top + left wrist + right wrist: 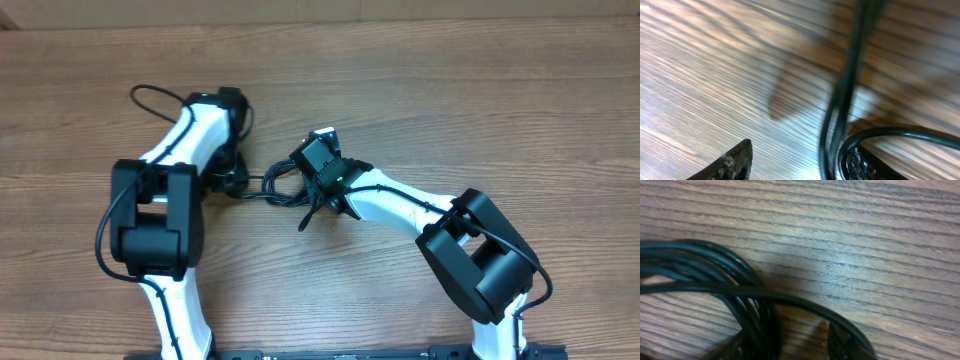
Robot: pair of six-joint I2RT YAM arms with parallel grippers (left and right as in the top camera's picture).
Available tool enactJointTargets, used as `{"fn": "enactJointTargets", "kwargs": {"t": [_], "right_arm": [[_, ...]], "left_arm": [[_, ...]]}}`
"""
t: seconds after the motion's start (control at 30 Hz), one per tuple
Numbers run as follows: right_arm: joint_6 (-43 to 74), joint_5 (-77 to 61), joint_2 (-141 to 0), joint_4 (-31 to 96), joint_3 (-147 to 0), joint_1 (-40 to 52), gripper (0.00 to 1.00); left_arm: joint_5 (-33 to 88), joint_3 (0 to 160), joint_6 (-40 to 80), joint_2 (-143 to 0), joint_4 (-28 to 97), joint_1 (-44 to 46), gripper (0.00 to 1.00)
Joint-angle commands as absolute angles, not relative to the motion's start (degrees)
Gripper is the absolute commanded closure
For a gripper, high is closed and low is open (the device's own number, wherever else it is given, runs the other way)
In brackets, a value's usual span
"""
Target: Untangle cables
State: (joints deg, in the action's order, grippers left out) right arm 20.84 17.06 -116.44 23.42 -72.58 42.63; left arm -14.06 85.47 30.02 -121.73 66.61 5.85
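The cables (pixel 279 184) are thin black cords bunched on the wood table between my two grippers. My left gripper (pixel 233 181) sits at their left end. In the left wrist view its fingers (pixel 735 162) stand wide apart and two cable strands (pixel 839 105) run up beside the right one, with bare table in the gap. My right gripper (pixel 306 196) is over the coil's right side. In the right wrist view a thick bundle of strands (pixel 747 292) crosses the left finger, and one strand arcs over the right finger (pixel 839 341). Table shows between them, and no pinch is visible.
The wood table (pixel 450 90) stretches all round the arms. A thicker black wire loop (pixel 148 93) belonging to the left arm sticks out at the upper left. The two arms' elbows (pixel 150 215) fill the near side.
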Motion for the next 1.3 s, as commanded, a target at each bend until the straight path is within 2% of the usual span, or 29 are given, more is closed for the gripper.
{"fn": "enactJointTargets", "kwargs": {"t": [0.0, 0.3, 0.6, 0.87, 1.0, 1.27], "right_arm": [[20.9, 21.0, -117.1, 24.1, -72.4, 41.7, 0.61], [20.9, 21.0, -117.1, 24.1, -72.4, 41.7, 0.6], [21.0, 21.3, -117.1, 24.2, -72.4, 41.7, 0.6], [26.2, 26.1, -117.1, 25.4, -72.4, 41.7, 0.6], [28.8, 29.1, -116.9, 26.6, -72.6, 41.7, 0.53], [28.8, 32.5, -116.0, 30.2, -73.3, 41.7, 0.52]], "left_arm": [[-18.8, 83.7, 32.3, -124.4, 66.6, -1.3, 0.39], [-3.4, 83.7, 28.3, -124.4, 66.8, -12.2, 0.39], [2.6, 83.7, 26.8, -124.4, 66.0, -17.9, 0.34], [0.6, 83.7, 26.8, -124.4, 65.7, -17.2, 0.31], [-0.3, 83.6, 27.1, -124.4, 65.6, -15.7, 0.3], [-9.1, 83.4, 27.3, -124.4, 64.9, -5.9, 0.29]]}}
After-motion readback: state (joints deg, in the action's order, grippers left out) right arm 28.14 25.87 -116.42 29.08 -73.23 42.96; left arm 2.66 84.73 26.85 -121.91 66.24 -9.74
